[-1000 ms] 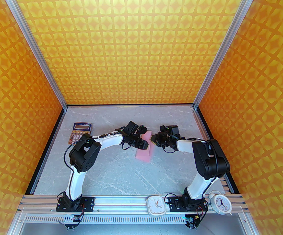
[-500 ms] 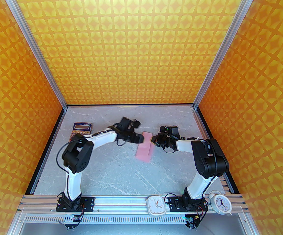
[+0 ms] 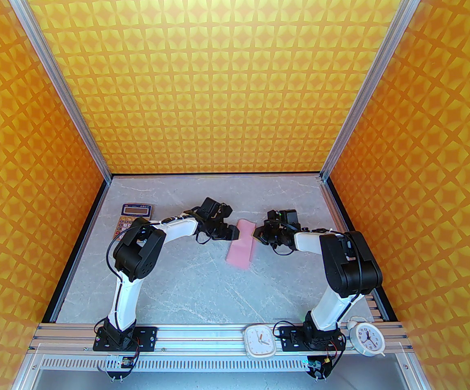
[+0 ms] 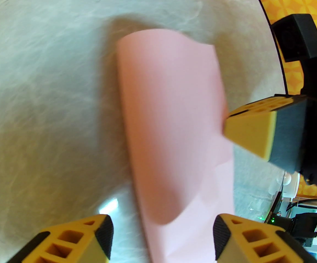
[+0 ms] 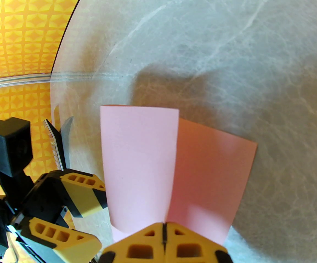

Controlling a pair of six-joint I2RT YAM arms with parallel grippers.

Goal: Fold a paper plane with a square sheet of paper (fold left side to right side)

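Marble table (image 3: 186, 282), pink sheet (image 3: 241, 252) edge between closed right fingers (image 5: 142, 248).

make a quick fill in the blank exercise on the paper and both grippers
1. The square sheet of paper, folded over, is ___ in colour.
2. The left gripper has its jaws ___.
3. The right gripper is ___ on the paper's edge.
4. At the far left of the table lies a ___ with orange keys.
Missing words: pink; open; shut; calculator.
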